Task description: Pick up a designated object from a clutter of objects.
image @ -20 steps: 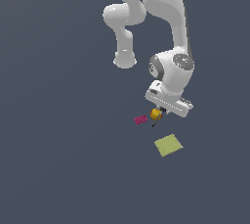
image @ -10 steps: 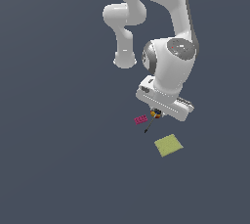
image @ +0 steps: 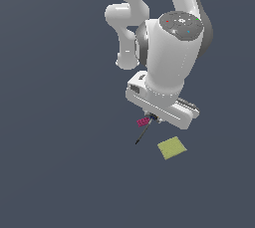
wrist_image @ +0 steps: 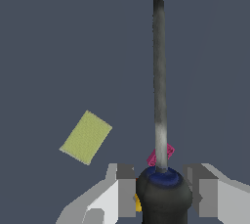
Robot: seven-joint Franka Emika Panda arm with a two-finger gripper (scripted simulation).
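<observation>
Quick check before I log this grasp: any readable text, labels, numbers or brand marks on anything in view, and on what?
None readable in either view.
Screwdriver, held in the gripper: plain handle and shaft, no marking.
Yellow-green square: blank.
Pink brick: no lettering visible; too small to be sure.
Arm wrist: small coloured dots only, no text.

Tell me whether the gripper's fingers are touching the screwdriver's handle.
Touching. In the wrist view both fingers press against opposite sides of the screwdriver handle, with a small gap visible along part of the left side. The gripper holds it, shaft pointing away.
</observation>
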